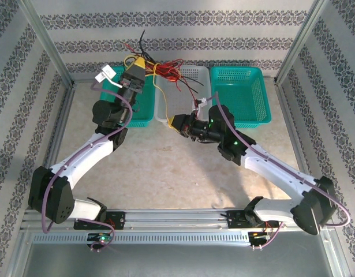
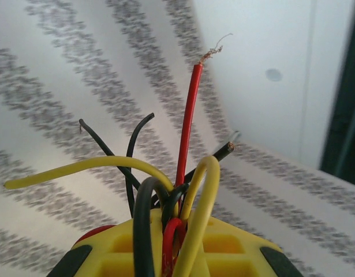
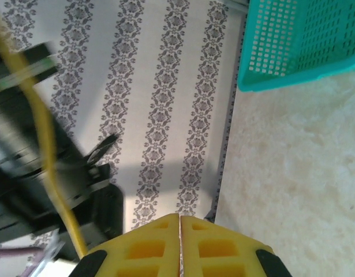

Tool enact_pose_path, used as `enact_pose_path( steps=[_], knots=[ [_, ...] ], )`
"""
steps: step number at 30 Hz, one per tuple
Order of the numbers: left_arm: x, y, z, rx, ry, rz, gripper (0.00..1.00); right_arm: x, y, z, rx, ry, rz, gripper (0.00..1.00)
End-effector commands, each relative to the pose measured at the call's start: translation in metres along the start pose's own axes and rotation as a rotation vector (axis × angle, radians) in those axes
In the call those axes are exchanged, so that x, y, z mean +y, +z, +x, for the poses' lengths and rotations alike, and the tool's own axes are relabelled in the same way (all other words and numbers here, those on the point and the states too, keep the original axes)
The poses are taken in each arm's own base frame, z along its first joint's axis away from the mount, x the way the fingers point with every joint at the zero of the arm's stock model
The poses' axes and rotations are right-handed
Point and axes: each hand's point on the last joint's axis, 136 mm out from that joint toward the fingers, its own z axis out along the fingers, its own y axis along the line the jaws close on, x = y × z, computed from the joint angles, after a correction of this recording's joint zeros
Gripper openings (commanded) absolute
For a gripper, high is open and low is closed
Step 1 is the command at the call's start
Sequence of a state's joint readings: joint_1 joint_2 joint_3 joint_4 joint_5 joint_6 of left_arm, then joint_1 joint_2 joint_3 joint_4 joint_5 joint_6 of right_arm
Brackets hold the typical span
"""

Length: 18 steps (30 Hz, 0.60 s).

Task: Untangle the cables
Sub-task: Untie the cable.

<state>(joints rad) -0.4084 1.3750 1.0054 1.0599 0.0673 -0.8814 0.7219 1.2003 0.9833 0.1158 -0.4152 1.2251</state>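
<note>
While the left arm's fingers [image 2: 235, 245] are clamping narrow on the cables [image 2: 187, 127], the bundle is riding up off the bench [image 1: 165, 173], above the back corner where the left teal basket [image 1: 144, 115] is meeting the white basket [image 1: 183, 98]. Red, black and yellow ends are fanning out past the fingertips, and the red one is showing frayed bare strands at its tip. They are looking light and springy to me, stiff enough to hold their loops and probably slick in the insulation. I'm judging the best hold to be one colour alone, on a straight run clear of the knot and away from that fraying tip.

Moving right, a yellow cable [image 3: 44, 144] is trailing down beside the right arm's fingers [image 3: 142, 248], which are pressing flat together; I cannot tell if they are pinching it. Beyond them the right teal basket [image 1: 240, 95] is sitting at the back. The patterned back wall [image 1: 223, 43] is crowding close behind, so the open bench in front is offering the room for pulling apart.
</note>
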Motion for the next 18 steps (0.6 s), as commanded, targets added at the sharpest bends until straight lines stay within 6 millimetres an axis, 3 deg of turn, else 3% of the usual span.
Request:
enact_pose_path(
  steps=[1,5,10,18],
  knots=[
    [0.018,-0.006,-0.008,-0.036,0.092,-0.065,0.00,0.026,-0.023,0.009,-0.020,-0.088,0.001,0.00],
    [0.031,-0.013,0.015,0.051,0.088,-0.083,0.00,0.062,-0.046,0.006,-0.051,-0.179,-0.008,0.00],
    [0.041,-0.032,0.030,0.109,0.067,-0.105,0.00,0.110,-0.067,-0.015,-0.078,-0.324,0.013,0.00],
    [0.024,-0.056,0.061,0.296,0.020,-0.020,0.00,0.185,-0.081,-0.050,-0.128,-0.503,0.000,0.00]
  ],
)
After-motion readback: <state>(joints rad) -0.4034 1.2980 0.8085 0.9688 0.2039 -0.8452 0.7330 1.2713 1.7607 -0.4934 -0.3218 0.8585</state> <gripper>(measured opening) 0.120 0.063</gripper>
